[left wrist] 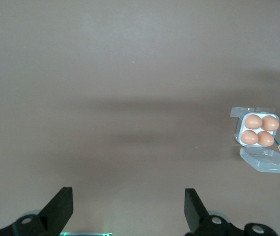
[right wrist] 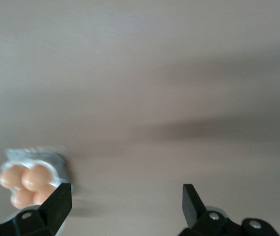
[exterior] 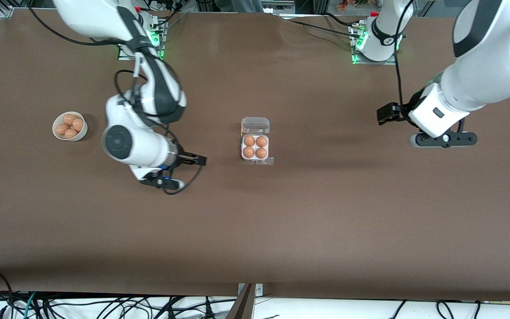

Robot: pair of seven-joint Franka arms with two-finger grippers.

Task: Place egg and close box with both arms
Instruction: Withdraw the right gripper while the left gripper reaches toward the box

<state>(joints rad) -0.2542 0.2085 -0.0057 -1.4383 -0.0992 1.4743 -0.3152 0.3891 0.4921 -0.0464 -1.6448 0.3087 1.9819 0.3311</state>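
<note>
The box (exterior: 255, 158) stands mid-table with its clear lid (exterior: 255, 125) hinged open, lying flat on the side farther from the front camera. Orange-brown eggs (exterior: 249, 141) fill every cell of its white tray, and I cannot tell which one is the task's egg. My right gripper (exterior: 194, 159) hangs open and empty over bare table between the bowl and the box (right wrist: 56, 164). My left gripper (exterior: 388, 113) is open and empty, well off toward the left arm's end of the table. The left wrist view shows the box (left wrist: 240, 132), its lid (left wrist: 267, 161) and the open left gripper (left wrist: 129, 206). The right gripper (right wrist: 126, 204) holds nothing.
A round white bowl (exterior: 80, 132) with several more eggs sits toward the right arm's end of the table. The brown tabletop (exterior: 326, 212) stretches wide around the box. Cables run along the table's edge nearest the front camera.
</note>
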